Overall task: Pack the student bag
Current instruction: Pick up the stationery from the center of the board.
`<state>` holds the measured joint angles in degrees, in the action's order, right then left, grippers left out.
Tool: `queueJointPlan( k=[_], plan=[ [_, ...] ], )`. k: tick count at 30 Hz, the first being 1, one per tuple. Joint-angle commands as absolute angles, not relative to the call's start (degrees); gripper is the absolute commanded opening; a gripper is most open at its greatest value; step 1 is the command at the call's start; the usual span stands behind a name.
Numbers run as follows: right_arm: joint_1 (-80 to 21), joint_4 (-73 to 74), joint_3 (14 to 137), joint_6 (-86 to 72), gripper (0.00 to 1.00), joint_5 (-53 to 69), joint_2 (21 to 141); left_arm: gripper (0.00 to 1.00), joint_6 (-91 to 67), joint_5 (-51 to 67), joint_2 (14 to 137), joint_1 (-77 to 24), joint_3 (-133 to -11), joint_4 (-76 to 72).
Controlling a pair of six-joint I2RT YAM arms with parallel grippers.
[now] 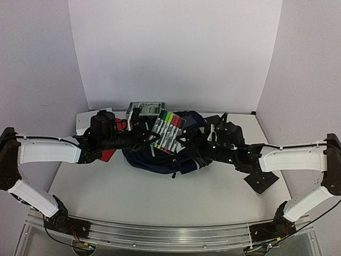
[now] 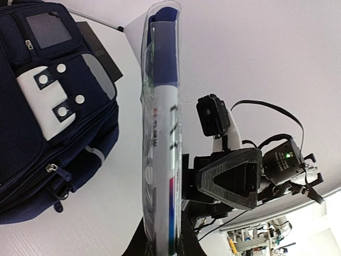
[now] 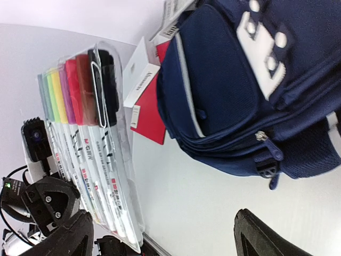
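The student bag (image 1: 160, 160) is a navy backpack lying at the table's middle; its white panel with round snaps shows in the left wrist view (image 2: 48, 106) and in the right wrist view (image 3: 240, 80). A clear pack of coloured markers (image 1: 168, 130) hangs above the bag. My left gripper (image 2: 162, 240) is shut on the pack's lower end, and the pack (image 2: 162, 133) shows edge-on. My right gripper (image 3: 165, 240) stands open just right of the pack (image 3: 85, 133), touching nothing. From above, the left gripper (image 1: 146, 140) and the right gripper (image 1: 200, 140) face each other across the bag.
A calculator (image 1: 146, 109) lies behind the bag. A red flat item (image 3: 149, 117) and a small white box (image 3: 143, 77) sit at the bag's left side. A black flat square (image 1: 261, 181) lies under the right arm. White walls enclose the table.
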<state>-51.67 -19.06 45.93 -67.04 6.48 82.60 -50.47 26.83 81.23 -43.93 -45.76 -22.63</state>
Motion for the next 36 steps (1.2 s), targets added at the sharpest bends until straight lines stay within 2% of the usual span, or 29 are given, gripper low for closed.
queueJointPlan(
  k=[1,4,7,9,11,13,14,17,20,22,25,28,30,32,34,35,36],
  plan=[
    [-51.5,-19.76,53.94,-59.14,0.87,11.89,84.36,0.0,-56.72,30.72,79.83,-43.86,-46.86,-37.26],
    [-51.5,-21.13,56.61,-57.41,0.81,13.66,85.44,0.0,-57.83,33.21,78.76,-43.86,-45.33,-39.46],
    [-51.5,-22.36,58.35,-57.07,0.69,14.45,87.09,0.01,-58.06,35.11,77.6,-43.86,-43.44,-41.6],
    [-51.5,-24.21,59.12,-57.25,0.54,15.89,88.27,0.03,-58.93,35.59,76.55,-43.86,-42.15,-43.1],
    [-51.49,-27.45,58.96,-58.09,0.35,18.3,89.03,0.08,-58.73,35.77,75.67,-43.85,-41.66,-42.05],
    [-51.5,-30.24,58.8,-58.52,0.17,20.26,89.41,0.18,-57.87,36.51,74.83,-43.86,-42.02,-39.69],
    [-51.49,-30.91,58.93,-58.31,0.1,21.06,89.42,0.28,-57.42,36.76,74.4,-43.86,-42.22,-38.71],
    [-51.49,-31.16,59.24,-56.88,0.0,23.78,88.96,0.49,-55.18,36.74,72.88,-43.61,-43.45,-33.47],
    [-51.5,-30.66,59.35,-55.64,0.0,26.76,88.27,0.61,-53.54,37.5,71.65,-42.91,-44.72,-29.05],
    [-51.5,-29.85,59.63,-54.77,0.0,29.69,88.38,0.65,-53.57,38.79,71.08,-42.34,-44.93,-29.75],
    [-51.5,-29.33,59.64,-53.94,0.0,33.19,88.35,0.66,-52.49,40.52,70.97,-41.86,-46.57,-27.81],
    [-51.49,-29.17,60.07,-53.57,0.0,36.15,88.31,0.63,-52.53,41.92,72.02,-41.69,-47.5,-26.91],
    [-51.57,-28.18,61.09,-52.96,0.0,37.94,88.7,0.53,-53.06,42.44,72.65,-41.53,-47.49,-27.53],
    [-51.57,-26.43,62.12,-51.77,0.02,38.08,89.1,0.33,-53.64,42.16,73.04,-41.17,-47.07,-28.2],
    [-51.59,-22.58,63.4,-49.26,0.27,35.82,89.19,0.11,-53.93,41.37,72.88,-39.78,-46.63,-26.94],
    [-51.56,-19.34,64.29,-46.88,0.41,33.35,89.21,0.03,-53.96,41.4,72.75,-38.4,-46.59,-25.6],
    [-51.65,-14.6,65.88,-43.56,0.53,29.25,89.35,0.01,-53.83,41.92,72.6,-36.22,-46.75,-23.32]
  ],
)
